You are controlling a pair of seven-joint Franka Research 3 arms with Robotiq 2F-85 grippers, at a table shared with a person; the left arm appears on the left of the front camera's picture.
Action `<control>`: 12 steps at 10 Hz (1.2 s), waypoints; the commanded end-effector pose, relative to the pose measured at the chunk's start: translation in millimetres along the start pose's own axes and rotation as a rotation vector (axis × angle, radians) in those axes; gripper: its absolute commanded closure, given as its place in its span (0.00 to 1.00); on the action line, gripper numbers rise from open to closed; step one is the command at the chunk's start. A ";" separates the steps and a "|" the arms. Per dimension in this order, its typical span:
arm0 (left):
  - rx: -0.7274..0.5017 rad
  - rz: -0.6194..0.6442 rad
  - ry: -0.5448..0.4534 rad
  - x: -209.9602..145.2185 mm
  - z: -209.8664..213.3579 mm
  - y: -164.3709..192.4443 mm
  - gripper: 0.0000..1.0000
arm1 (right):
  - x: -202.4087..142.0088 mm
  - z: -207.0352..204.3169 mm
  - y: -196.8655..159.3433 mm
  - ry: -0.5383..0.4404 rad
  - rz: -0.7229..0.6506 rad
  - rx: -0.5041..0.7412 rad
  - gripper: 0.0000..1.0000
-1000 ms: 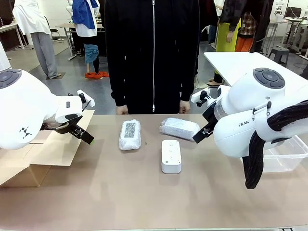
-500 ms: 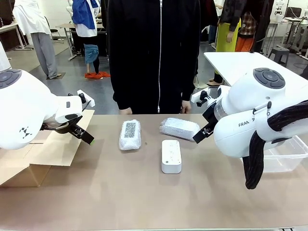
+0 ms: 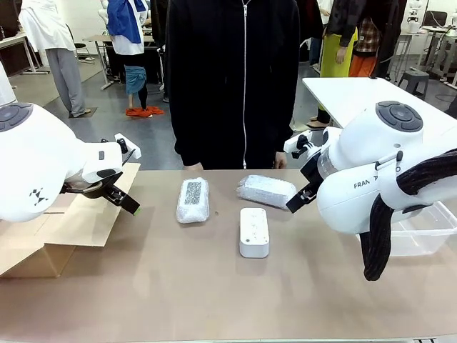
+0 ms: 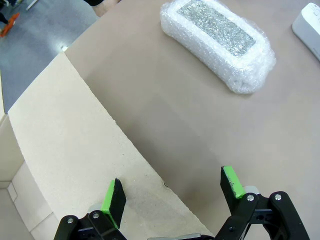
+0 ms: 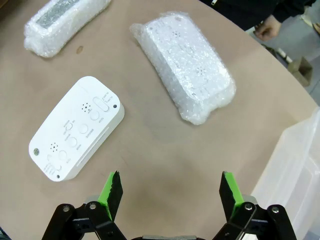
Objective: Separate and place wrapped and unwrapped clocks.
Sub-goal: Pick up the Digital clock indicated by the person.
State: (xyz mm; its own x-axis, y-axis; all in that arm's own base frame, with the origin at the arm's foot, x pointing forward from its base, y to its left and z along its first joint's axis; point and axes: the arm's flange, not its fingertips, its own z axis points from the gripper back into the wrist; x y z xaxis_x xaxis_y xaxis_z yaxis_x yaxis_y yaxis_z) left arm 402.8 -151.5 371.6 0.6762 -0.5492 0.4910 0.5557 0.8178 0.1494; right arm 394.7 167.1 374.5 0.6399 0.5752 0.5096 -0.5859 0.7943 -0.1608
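Left tool [image 4: 172, 187], right tool [image 5: 170, 186]: jaws wide.

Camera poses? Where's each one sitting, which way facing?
Front: fixed between left arm and right arm, both showing, facing across the table at the person.
Left wrist: looks down at box flap and speckled wrapped clock; open left gripper at bottom.
Right wrist: looks down at unwrapped clock; open right gripper at bottom.
Shared: all show the speckled wrapped clock.
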 end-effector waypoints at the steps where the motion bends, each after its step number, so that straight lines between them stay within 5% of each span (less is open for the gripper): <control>1: 0.000 0.003 0.000 -0.3 0.0 1.1 0.00 | 0.0 0.0 -0.1 0.000 -0.001 0.000 0.00; 12: 0.000 0.003 0.000 -0.3 0.0 1.1 0.00 | 0.0 0.0 -0.1 0.000 -0.001 0.000 0.00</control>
State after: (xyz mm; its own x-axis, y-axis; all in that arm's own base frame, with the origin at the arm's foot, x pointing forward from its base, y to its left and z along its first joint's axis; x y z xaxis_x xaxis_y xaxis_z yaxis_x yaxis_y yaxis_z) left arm 402.8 -151.5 371.6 0.6762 -0.5492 0.4910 0.5557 0.8178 0.1494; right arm 394.7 167.1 374.5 0.6399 0.5752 0.5096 -0.5859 0.7943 -0.1608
